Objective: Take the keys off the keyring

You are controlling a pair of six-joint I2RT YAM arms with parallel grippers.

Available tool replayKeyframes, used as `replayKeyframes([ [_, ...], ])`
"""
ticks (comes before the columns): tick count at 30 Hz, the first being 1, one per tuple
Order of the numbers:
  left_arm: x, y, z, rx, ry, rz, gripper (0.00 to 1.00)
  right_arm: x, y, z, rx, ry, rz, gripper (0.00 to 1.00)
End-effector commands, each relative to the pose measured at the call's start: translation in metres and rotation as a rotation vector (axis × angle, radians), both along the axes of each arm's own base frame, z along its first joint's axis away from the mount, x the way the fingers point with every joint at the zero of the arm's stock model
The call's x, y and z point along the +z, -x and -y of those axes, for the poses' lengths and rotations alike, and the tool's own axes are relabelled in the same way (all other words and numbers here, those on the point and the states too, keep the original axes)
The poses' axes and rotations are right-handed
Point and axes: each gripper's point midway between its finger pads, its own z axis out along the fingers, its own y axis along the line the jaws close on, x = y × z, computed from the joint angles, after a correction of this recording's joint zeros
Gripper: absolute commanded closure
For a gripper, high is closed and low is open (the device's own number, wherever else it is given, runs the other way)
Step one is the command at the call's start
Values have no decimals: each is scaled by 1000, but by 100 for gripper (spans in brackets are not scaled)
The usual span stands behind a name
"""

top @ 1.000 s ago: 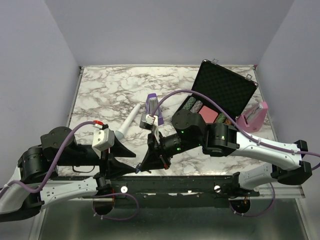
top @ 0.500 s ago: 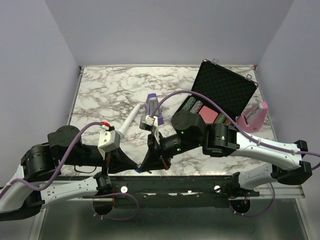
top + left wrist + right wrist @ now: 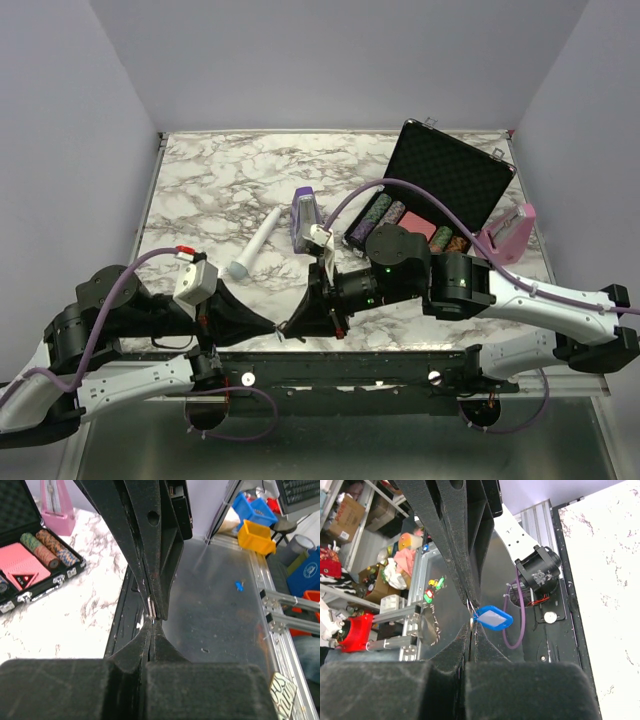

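We see open marble along the tabletop's far edge and far-left corner. A white stick and purple metronome block the middle; the open chip case and, seemingly, a pink metronome crowd the right edge. Left gripper and right gripper, tips meeting, bar the near edge.
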Motion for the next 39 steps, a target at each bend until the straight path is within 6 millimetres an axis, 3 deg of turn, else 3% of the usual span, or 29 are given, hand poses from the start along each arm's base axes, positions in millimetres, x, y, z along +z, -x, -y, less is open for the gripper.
replayKeyframes([
  [1,19,0,-3,21,123,1,100,21,-4,2,-51,-95,-3,99],
  [21,49,-2,-6,40,319,47,100,16,-9,-12,-75,-112,-32,100],
  [29,64,0,-15,50,447,66,100,30,-9,-7,-90,-202,-47,99],
  [39,66,-6,-12,72,554,80,100,41,-12,-9,-117,-284,-69,99],
])
